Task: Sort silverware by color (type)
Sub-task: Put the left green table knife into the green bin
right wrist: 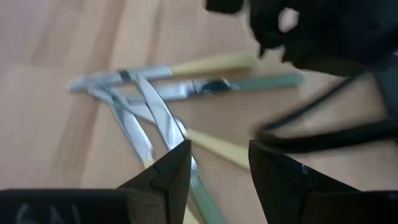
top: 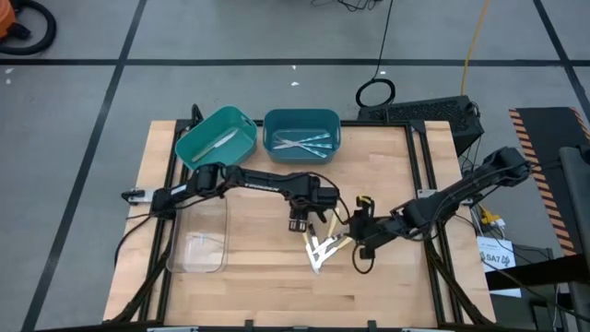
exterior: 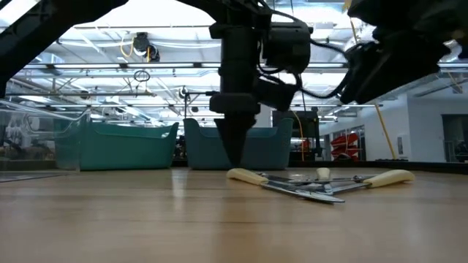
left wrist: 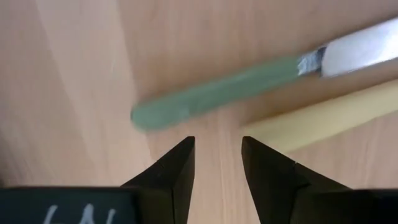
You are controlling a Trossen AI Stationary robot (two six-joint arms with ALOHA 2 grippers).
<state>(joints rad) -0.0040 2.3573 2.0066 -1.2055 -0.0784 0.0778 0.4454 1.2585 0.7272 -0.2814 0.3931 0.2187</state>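
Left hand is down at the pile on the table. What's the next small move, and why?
Probably nudge the left hand forward until the green-handled knife sits between its open fingers, then close. The left wrist view shows that handle lying crosswise just past the fingertips, beside a yellow handle, with nothing gripped yet. The right hand hovers open over the same pile, so keep it short.

From my high view the silverware pile (top: 323, 247) is too small to count or sort by type, and the left gripper (top: 299, 224) hides its far left end. In the left wrist view the green-handled knife (left wrist: 217, 96) loses its blade past the picture's edge, and the yellow handle (left wrist: 323, 117) is cut off too. The pieces in the teal bins (top: 301, 143) are too small to identify.
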